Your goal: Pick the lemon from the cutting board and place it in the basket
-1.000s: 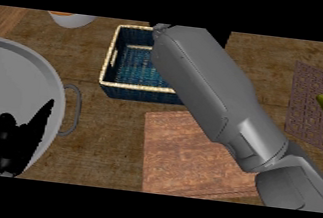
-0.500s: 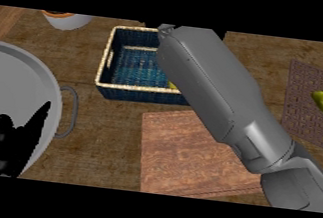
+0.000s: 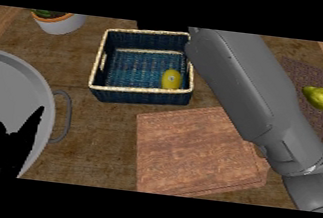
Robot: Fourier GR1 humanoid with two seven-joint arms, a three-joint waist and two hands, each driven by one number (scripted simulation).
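The counter (image 3: 111, 120) is brown wood with a streaked grain, filling the head view from edge to edge. Near the centre, toward five o'clock, lies the cutting board (image 3: 196, 158), a reddish-brown wooden slab turned slightly askew, with nothing resting on its visible surface. At about twelve o'clock from the board sits the basket (image 3: 104, 84), blue woven walls with a pale straw rim, and the lemon (image 3: 172, 79) lies inside it, against the wall at the basket's right side. At eleven o'clock of the view a white pot (image 3: 55, 22) holding something green is cut by the frame. A big grey round pan (image 3: 10, 94) with a wire handle covers the nine o'clock side. At two to three o'clock a dark woven mat (image 3: 309, 77) carries a yellow-green fruit (image 3: 319, 98).

The right forearm (image 3: 258, 107) runs from five o'clock up toward twelve, passing beside the basket; its robot hand is out of sight. The left robot hand (image 3: 7, 151) shows at seven o'clock over the pan, fingers straight and spread upward, holding nothing.
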